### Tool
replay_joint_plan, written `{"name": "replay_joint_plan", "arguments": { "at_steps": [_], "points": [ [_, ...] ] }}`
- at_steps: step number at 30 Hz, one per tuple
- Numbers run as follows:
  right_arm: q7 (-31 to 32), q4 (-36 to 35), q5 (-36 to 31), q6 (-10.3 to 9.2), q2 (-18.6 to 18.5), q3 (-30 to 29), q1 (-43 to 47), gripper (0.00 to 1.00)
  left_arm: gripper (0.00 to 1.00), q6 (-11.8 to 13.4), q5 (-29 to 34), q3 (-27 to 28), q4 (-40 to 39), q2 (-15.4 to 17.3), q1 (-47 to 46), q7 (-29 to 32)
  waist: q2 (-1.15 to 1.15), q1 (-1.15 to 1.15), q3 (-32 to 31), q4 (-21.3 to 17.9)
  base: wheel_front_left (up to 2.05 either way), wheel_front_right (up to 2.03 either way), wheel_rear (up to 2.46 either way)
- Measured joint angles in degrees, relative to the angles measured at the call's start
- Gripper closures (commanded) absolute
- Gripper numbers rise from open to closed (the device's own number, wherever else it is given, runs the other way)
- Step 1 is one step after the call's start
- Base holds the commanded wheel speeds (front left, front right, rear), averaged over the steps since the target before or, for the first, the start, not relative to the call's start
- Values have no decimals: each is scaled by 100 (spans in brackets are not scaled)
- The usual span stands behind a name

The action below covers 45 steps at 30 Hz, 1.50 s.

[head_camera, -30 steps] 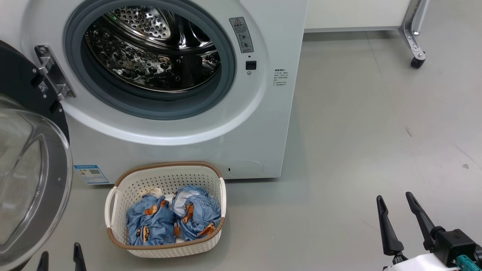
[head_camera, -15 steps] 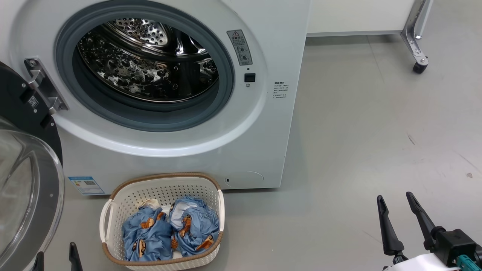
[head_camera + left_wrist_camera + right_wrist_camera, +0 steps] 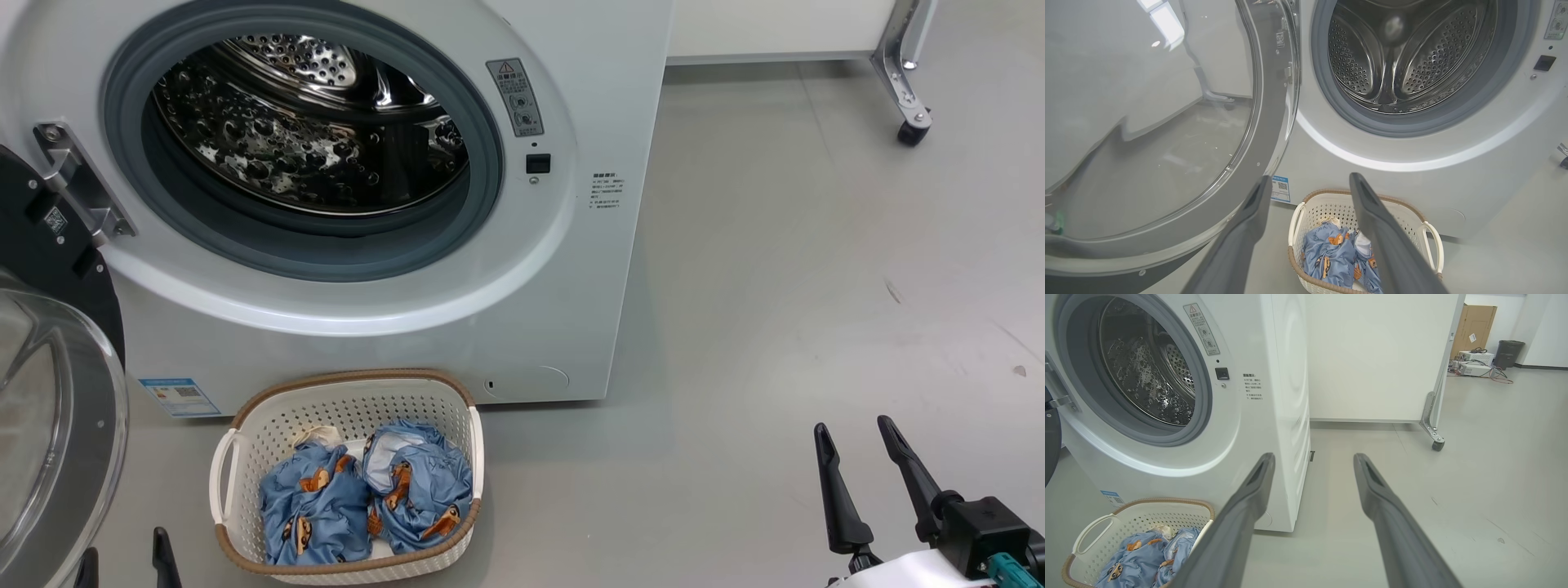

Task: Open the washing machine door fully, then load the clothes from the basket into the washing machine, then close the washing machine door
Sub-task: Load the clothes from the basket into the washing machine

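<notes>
The white washing machine (image 3: 531, 310) shows its steel drum behind the grey gasket. Its door (image 3: 49, 425) is swung wide open to the left, glass bowl facing me, and looms large in the left wrist view (image 3: 1167, 122). On the floor before the machine sits the cream basket (image 3: 245, 425), holding two blue printed clothes (image 3: 367, 498). My left gripper (image 3: 122, 559) is open at the bottom left, just left of the basket; the left wrist view shows it (image 3: 1310, 181) empty above the basket (image 3: 1306, 212). My right gripper (image 3: 853, 441) stands open and empty far right.
Grey floor (image 3: 816, 286) stretches right of the machine. A white panel on a metal leg with a caster (image 3: 910, 131) stands at the back right. Beyond it are a cardboard box (image 3: 1474, 326), cables and a dark bin (image 3: 1508, 353).
The head camera has shifted, so the machine and basket sit a little left and lower in the picture. The open door takes less of the left edge. Both grippers hold their pose.
</notes>
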Motion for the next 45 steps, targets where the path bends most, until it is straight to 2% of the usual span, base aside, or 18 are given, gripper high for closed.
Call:
{"name": "replay_joint_plan", "arguments": {
  "at_steps": [5, 15, 21, 25, 29, 34, 41, 45],
  "points": [
    [0, -22, 0, 0, 7, 33, -10, 0, 0, -14, 1, -24, -8, -1, -99, 0, 0, 0, 127, -40, 0, 0, 0],
    [0, -133, 8, 0, 96, 155, -180, 0, 0, -158, 174, -410, -86, 13, -519, 0, 0, 0, 588, -156, 0, 0, 0],
    [0, -175, 8, 0, 159, 183, -358, 0, 0, -200, 253, -500, -32, 170, -850, 142, 0, 0, 994, -278, 0, 0, 0],
    [0, -197, 8, 0, 179, 224, -490, 0, 0, -209, 297, -542, 66, 381, -1146, 409, 0, 0, 1294, -380, 0, 0, 0],
    [0, -215, 8, 0, 185, 287, -626, 0, 0, -248, 229, -522, 256, 444, -1344, 643, 0, 0, 1525, -465, 0, 0, 0],
    [0, -297, 8, 0, 199, 303, -891, 0, 0, -248, 192, -411, 648, 739, -1719, 1072, 0, 0, 1920, -617, 0, 0, 0],
    [0, -328, 8, 0, 211, 253, -1255, 0, 0, -240, -93, -189, 1262, 802, -2423, 1619, 0, 0, 2458, -819, 0, 0, 0],
    [-1, -338, 8, 0, 219, 167, -1333, 0, 0, -142, -116, -108, 1589, 925, -2779, 1937, 0, 1, 2716, -921, 0, 0, 0]
  ]
}}
